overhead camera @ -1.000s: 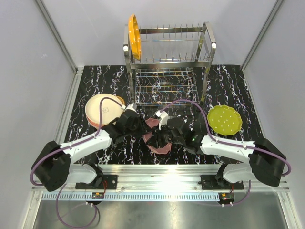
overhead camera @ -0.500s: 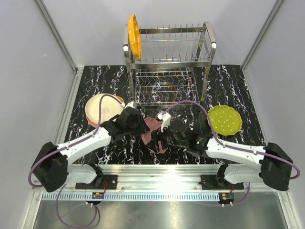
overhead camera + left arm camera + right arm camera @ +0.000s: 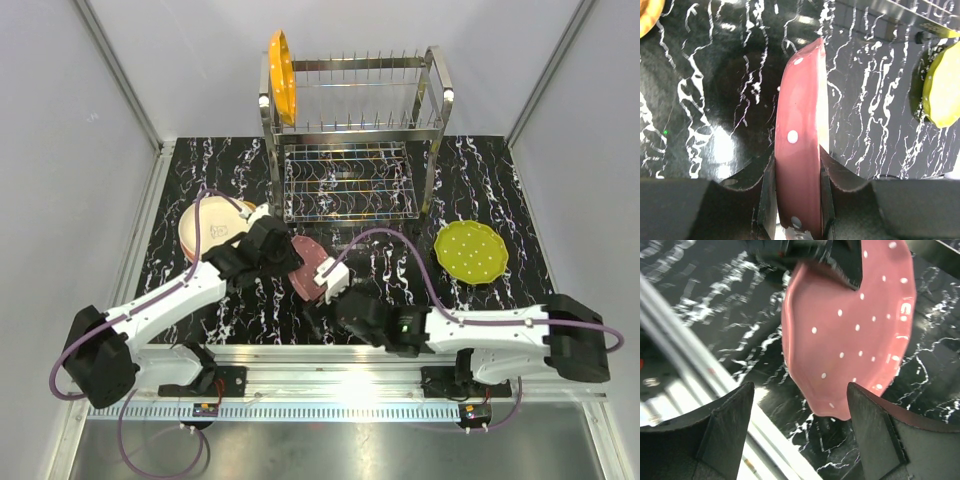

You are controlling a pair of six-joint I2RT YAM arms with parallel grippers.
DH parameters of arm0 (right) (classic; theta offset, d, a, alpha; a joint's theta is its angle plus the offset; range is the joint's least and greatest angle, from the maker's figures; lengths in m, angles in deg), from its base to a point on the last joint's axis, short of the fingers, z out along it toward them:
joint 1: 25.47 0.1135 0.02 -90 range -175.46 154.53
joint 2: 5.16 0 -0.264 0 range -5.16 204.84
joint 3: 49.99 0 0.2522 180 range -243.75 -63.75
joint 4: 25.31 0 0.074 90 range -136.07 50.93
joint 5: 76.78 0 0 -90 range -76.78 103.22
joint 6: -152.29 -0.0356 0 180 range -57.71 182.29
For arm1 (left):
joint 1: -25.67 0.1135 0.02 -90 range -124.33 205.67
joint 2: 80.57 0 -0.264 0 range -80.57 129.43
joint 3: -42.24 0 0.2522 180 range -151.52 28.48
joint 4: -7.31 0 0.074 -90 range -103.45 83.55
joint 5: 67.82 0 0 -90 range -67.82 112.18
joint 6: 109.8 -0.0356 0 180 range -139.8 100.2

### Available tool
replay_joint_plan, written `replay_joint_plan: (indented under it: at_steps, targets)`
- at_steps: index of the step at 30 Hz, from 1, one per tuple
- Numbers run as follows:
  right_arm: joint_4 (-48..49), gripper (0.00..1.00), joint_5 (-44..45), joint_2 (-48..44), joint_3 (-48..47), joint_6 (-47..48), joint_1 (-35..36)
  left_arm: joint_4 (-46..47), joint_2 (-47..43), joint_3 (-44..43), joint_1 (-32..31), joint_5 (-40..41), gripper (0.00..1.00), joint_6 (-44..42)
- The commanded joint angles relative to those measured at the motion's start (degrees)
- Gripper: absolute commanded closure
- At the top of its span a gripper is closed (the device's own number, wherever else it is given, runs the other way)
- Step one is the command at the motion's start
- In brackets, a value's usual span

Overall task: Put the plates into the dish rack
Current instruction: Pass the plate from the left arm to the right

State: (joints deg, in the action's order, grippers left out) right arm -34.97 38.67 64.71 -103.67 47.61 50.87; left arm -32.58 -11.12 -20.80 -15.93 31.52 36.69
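Only orange plate (image 3: 282,75) in dish rack (image 3: 436,100); left hand (image 3: 796,202) grips pink plate (image 3: 801,125)

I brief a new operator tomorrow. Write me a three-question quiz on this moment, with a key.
1. True or false: the right gripper is open.
2. Which holds the pink plate? A left gripper; B right gripper; C neither.
3. Fill in: the dish rack's lone plate is ____.
Key: 1 true; 2 A; 3 orange.
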Motion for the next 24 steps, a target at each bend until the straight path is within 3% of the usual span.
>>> replay_joint_plan:
  at_steps: [1, 12, 17, 24]
  targets:
    - [6.78, 0.17, 14.43, 4.65, 0.54, 3.42, 2.85, 3.28, -1.86, -5.39, 0.03, 0.68, 1.00, 3.36]
    - [14.62, 0.17, 24.99, 15.21, -1.74, 10.45, 5.58, 2.66, -2.74, -5.57, 0.03, -3.45, 1.00, 3.19]
    - [18.05, 0.33, 27.54, 17.58, -2.09, 14.41, 5.58, 3.10, -2.48, -5.31, 0.03, -7.57, 1.00, 3.97]
    - [18.14, 0.38, 28.95, 20.75, -3.58, 16.70, 5.58, 3.63, -2.48, -4.87, 0.03, -9.08, 1.00, 4.24]
